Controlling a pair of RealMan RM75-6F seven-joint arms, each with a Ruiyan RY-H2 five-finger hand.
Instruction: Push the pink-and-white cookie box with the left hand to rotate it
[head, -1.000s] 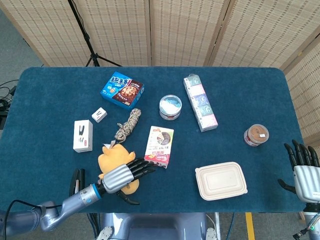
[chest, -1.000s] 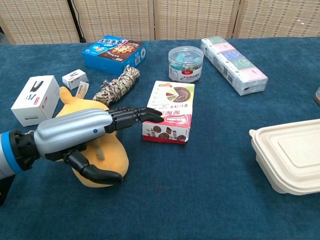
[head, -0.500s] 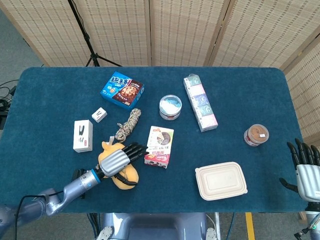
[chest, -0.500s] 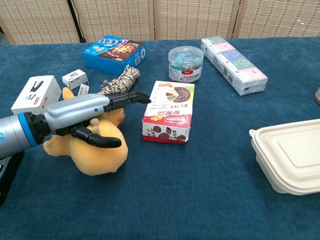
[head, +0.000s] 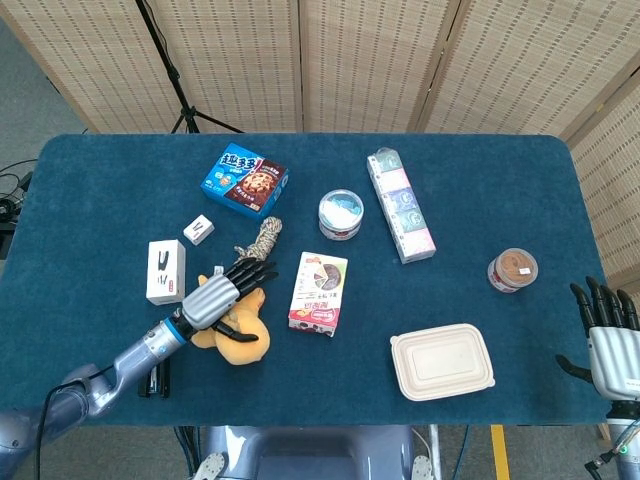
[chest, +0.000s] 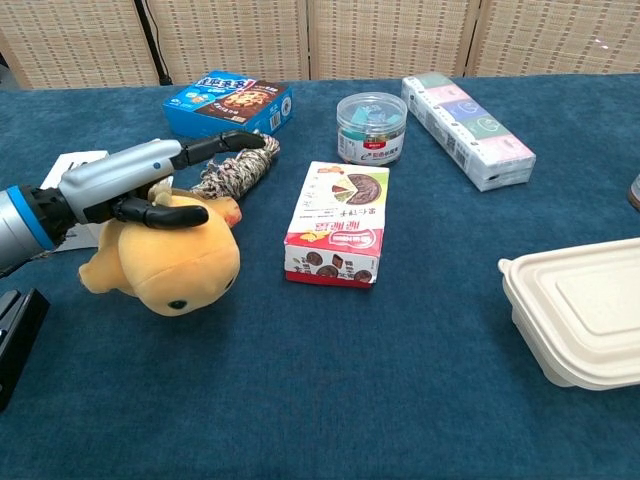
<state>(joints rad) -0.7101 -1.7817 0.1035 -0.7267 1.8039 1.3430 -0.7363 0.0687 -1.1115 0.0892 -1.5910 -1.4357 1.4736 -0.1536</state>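
Since a second ago our left hand (head: 212, 297) has pulled back from the cookie box (head: 319, 292), fingers spread and empty above the yellow plush toy (chest: 165, 262). We see the box lying flat mid-table (head: 90, 190), its long axis running near-to-far, barely tilted, pink end nearest us. Our right hand (head: 610, 340) waits open at the table's right edge.
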